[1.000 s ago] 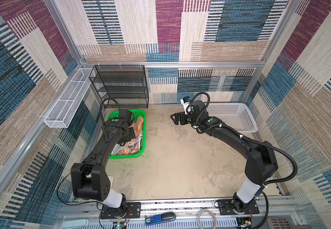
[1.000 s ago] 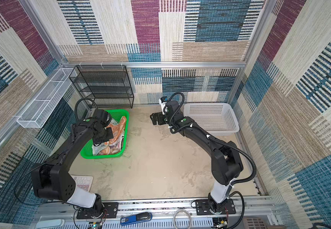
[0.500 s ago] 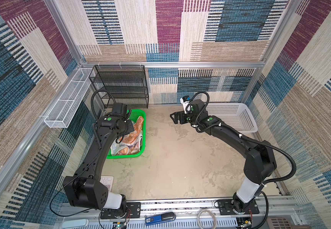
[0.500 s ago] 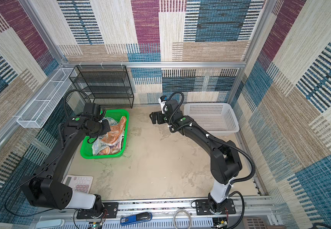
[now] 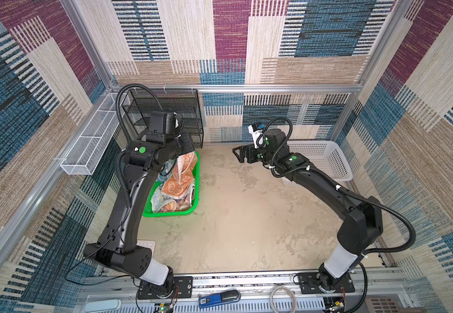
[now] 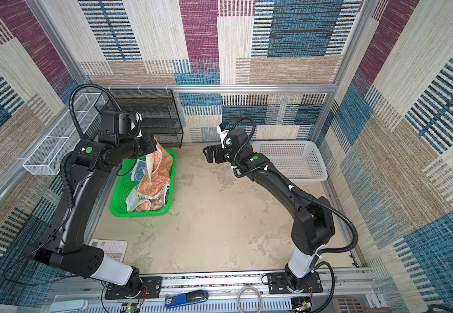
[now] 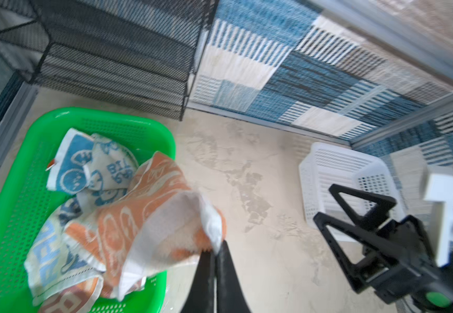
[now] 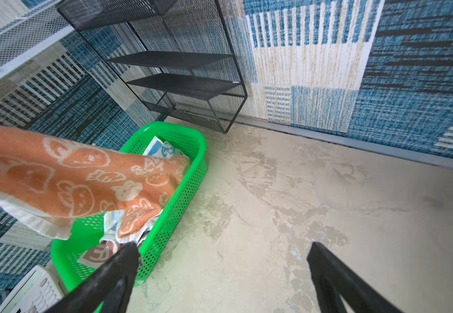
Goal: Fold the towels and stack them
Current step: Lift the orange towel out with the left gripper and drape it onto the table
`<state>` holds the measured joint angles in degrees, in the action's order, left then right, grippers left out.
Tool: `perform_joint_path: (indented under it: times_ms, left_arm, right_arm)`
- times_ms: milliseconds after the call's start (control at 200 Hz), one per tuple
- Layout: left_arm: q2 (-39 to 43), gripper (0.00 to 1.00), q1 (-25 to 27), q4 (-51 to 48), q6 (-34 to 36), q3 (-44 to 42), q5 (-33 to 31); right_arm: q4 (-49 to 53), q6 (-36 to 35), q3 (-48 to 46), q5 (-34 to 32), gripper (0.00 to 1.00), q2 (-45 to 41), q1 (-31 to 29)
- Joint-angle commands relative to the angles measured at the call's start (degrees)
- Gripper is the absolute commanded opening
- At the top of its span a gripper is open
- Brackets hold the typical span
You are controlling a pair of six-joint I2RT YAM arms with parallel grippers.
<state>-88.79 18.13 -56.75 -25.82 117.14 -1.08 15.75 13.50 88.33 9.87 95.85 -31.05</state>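
Observation:
My left gripper (image 7: pixel 217 249) is shut on a corner of the orange towel (image 7: pixel 149 216), which has white cartoon prints. In both top views the left gripper (image 6: pixel 153 145) holds the orange towel (image 6: pixel 160 165) above the green basket (image 6: pixel 138 214), its lower end still draped inside. The blue towel (image 7: pixel 73 165) and the whitish lettered towel (image 7: pixel 114 169) lie crumpled in the green basket (image 7: pixel 16 203). My right gripper (image 8: pixel 222 249) is open with nothing between its fingers. The right gripper (image 5: pixel 240 155) hovers over the bare table, right of the basket, pointing toward the orange towel (image 8: pixel 71 178).
A black mesh rack (image 5: pixel 165 113) stands behind the green basket (image 5: pixel 165 214). A white basket (image 5: pixel 320 160) sits at the back right, beside the right arm. A calculator (image 6: pixel 110 248) lies near the left arm's base. A white wire tray (image 5: pixel 89 146) hangs on the left wall.
My left arm has risen and pulled the orange towel up out of the pile in the green basket. The right arm has hardly moved and stays open.

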Motion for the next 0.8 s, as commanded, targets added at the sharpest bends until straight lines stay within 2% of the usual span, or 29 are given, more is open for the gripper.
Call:
perform_joint_path:
  times_ms: [0, 180, 295, 371, 456, 611, 796]
  left_arm:
    - [-3.35, 0.00, 4.69, 0.33, -1.64, 7.10, 1.43]
    - [-11.66, 0.00, 13.60, 0.31, -3.68, 20.60, 2.64]
    - [-16.41, 0.00, 16.48, 0.30, -6.79, 27.73, 5.57]
    - [-19.59, 0.00, 18.27, 0.24, -7.59, 32.58, 6.80]
    - [-21.60, 0.00, 18.56, 0.58, -8.87, 34.41, 6.53]
    - [-22.75, 0.00, 18.02, 0.63, -8.18, 31.95, 4.39]
    - [-18.26, 0.00, 15.01, 3.38, -8.28, 12.45, 2.42]
  right_arm:
    - [0.02, 0.73, -2.82, -2.73, 0.99, -3.52, -0.07]
    - [-0.25, 1.96, -10.63, -4.13, 0.99, -13.40, 2.42]
    - [-0.99, 2.64, -15.53, -4.45, 0.99, -19.77, 5.99]
    - [-0.10, 1.52, -16.71, -5.96, 0.99, -21.46, 6.99]
    - [-0.09, 1.27, -18.08, -5.84, 0.99, -22.41, 7.59]
    - [-4.93, 2.34, -22.02, 0.36, 0.99, -22.10, 7.71]
    - [-5.97, 3.37, -24.95, 0.97, 0.99, -19.50, 7.68]
